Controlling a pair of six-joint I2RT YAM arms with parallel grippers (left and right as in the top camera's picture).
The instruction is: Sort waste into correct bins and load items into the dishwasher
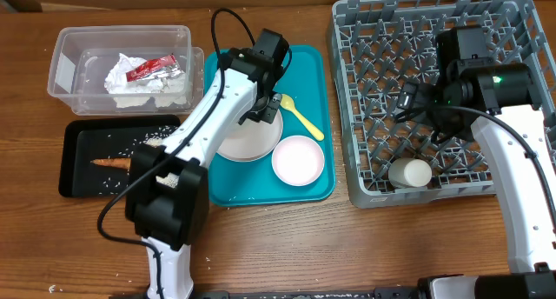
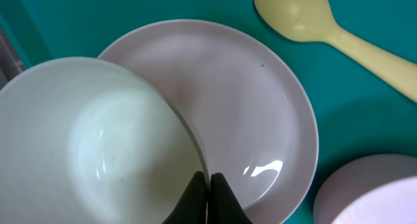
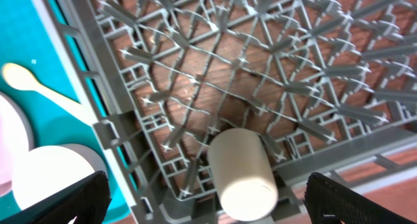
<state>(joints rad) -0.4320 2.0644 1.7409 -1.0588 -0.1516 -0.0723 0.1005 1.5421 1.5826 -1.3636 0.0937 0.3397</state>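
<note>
Now the left gripper [image 2: 209, 180] is pinched tight on the rim of a bowl [image 2: 91, 146], which covers part of the plate [image 2: 254, 107] on the teal tray [image 2: 130, 15]. The spoon [image 2: 326, 28] and the other bowl [image 2: 374, 195] lie close by on that tray. The right gripper [image 3: 205, 182] hangs wide apart over the rack [image 3: 195, 74], where the cup [image 3: 242, 172] lies on its side near a corner.
</note>
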